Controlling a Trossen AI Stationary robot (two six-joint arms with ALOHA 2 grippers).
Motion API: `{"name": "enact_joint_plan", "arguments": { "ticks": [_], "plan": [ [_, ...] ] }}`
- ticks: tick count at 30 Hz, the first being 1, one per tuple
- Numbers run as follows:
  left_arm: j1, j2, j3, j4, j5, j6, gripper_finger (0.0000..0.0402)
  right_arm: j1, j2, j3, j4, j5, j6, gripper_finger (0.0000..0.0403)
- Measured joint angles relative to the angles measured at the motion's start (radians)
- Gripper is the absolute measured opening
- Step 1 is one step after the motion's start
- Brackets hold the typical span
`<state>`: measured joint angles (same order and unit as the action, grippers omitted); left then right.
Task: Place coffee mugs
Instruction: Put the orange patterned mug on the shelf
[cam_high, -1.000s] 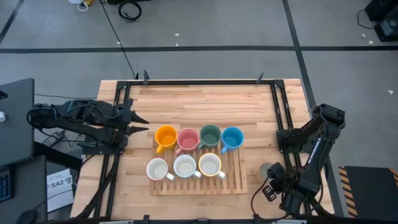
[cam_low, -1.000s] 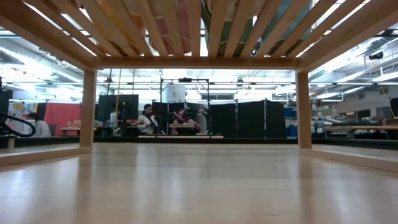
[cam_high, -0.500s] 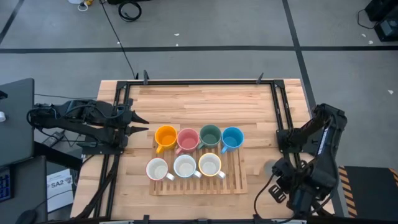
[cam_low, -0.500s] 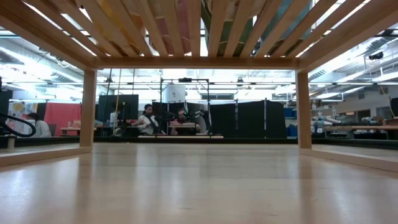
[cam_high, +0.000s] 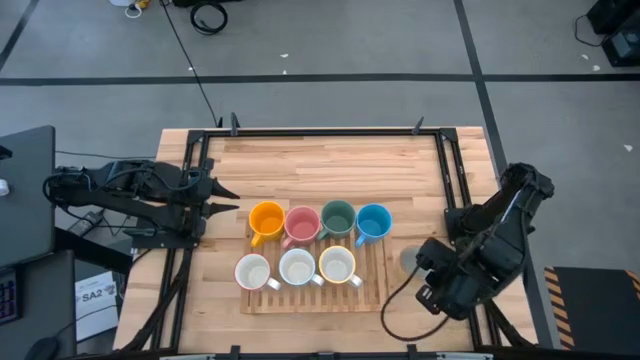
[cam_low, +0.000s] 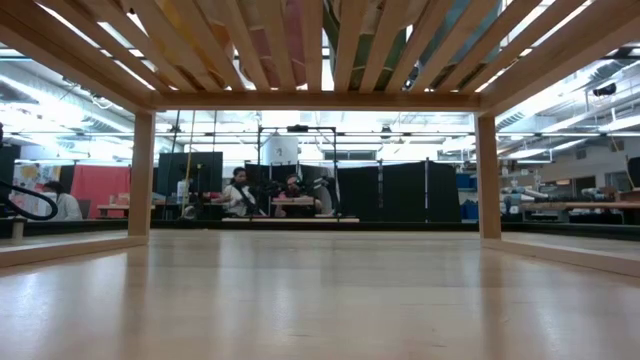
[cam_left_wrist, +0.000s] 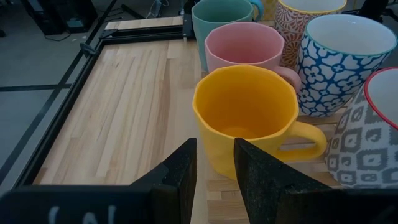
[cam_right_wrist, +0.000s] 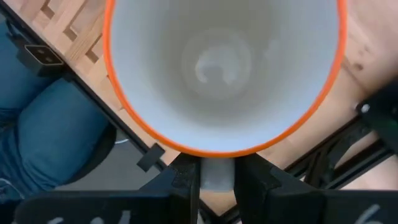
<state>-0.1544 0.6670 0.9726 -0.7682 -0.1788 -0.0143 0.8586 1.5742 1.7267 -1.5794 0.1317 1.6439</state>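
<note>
Seven coffee mugs stand on a slatted wooden rack (cam_high: 385, 290) that lies toward the near edge of the wooden table (cam_high: 320, 165), about midway between its left and right edges. The far row holds, from left to right, the orange mug (cam_high: 266, 220), the pink mug (cam_high: 301, 223), the dark green mug (cam_high: 338, 217) and the blue mug (cam_high: 373, 221), each close against its neighbour. The near row holds three white mugs (cam_high: 296, 268) side by side, leaving the rack's near right place bare.

The right gripper (cam_right_wrist: 217, 180) is near the table's near right corner, just off the rack's right edge. Its two fingers are closed on the handle of an eighth mug, a white mug with an orange rim (cam_right_wrist: 224, 68), pinching the handle between them; the right wrist view looks straight down into its pale inside. In the high view the arm covers most of this mug, so only a pale patch of it shows beside the rack.

The left gripper (cam_left_wrist: 214, 168) waits at the table's left edge, level with the far row and pointing at the orange mug. Its fingers stand slightly apart with a narrow gap between them and hold nothing. The left wrist view shows the orange mug nearest, the pink and green ones behind it, and patterned white mugs beside them.
</note>
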Motion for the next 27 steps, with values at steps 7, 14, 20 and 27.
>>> {"name": "enact_joint_plan", "arguments": {
  "ticks": [7, 14, 20, 27],
  "plan": [
    [0.0, 0.0, 0.0, 0.0, 0.0, 0.0, 0.0114, -0.064, -0.002, 0.0, 0.004, -0.06, -0.132, 0.0078],
    [0.0, 0.0, 0.0, 0.0, 0.0, 0.0, 0.0114, -0.061, -0.013, 0.0, 0.012, -0.074, -0.148, 0.0078],
    [0.0, 0.0, 0.0, -0.001, 0.0, 0.001, 0.0114, -0.036, -0.039, 0.0, 0.012, -0.092, -0.148, 0.0078],
    [0.0, 0.0, 0.0, -0.003, 0.0, 0.001, 0.0114, 0.004, -0.095, 0.0, 0.008, -0.074, -0.127, 0.0078]
  ]
}}
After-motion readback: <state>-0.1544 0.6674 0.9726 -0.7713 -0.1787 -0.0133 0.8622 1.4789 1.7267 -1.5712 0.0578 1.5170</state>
